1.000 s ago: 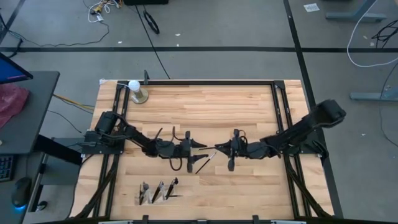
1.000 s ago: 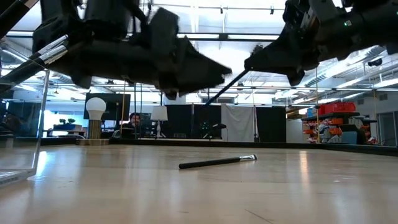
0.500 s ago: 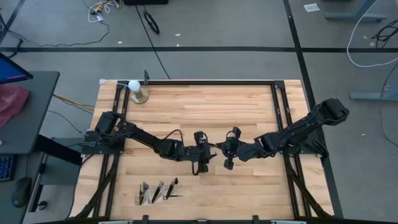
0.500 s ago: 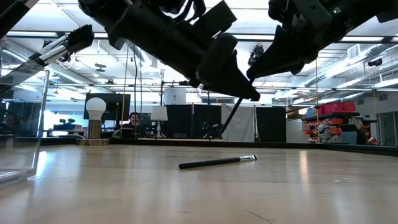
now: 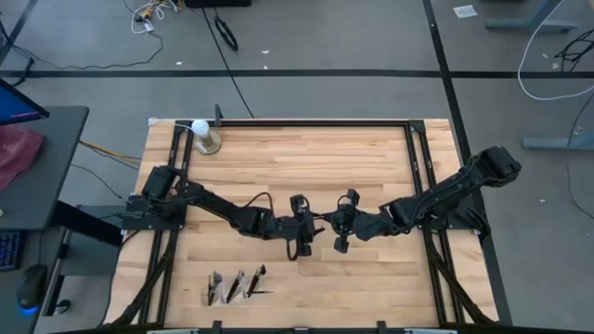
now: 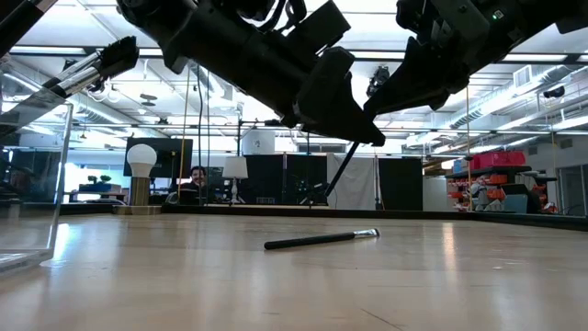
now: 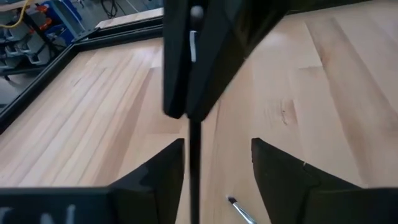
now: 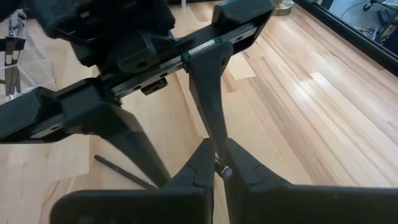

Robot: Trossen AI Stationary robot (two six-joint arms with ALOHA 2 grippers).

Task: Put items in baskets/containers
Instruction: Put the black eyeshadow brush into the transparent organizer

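Note:
A thin dark makeup brush (image 6: pixel 338 179) hangs in the air at the table's middle, held by my right gripper (image 8: pixel 219 168), which also shows in the high view (image 5: pixel 329 223). My left gripper (image 7: pixel 217 168) is open, and its fingers stand on either side of that brush's shaft (image 7: pixel 194 177); I cannot tell whether they touch it. A second brush (image 6: pixel 322 240) lies flat on the table below them. The clear organizer (image 5: pixel 232 288) stands near the table's near edge, left of centre, with several brushes (image 6: pixel 92 69) standing in it. My right gripper pinches the hanging brush by one end (image 8: pixel 224 172) between its two fingertips. The fingers come slanting down from the table's right. The brush is lifted clear of the table and slants down below the fingers, between my left gripper's open fingers.
A white ball on a metal stand (image 5: pixel 202 134) sits at the far left corner. Black frame rails (image 5: pixel 413 158) run along the table's edges. Bare wood lies between the arms and the far edge. A person (image 6: pixel 197 175) sits in the room beyond.
My left gripper has moved toward the table's right, up to the right gripper, so its fingers now stand around the held brush. The right gripper has turned a little in place, and the brush hangs steeper than before. The right gripper has kept still for the last half second.

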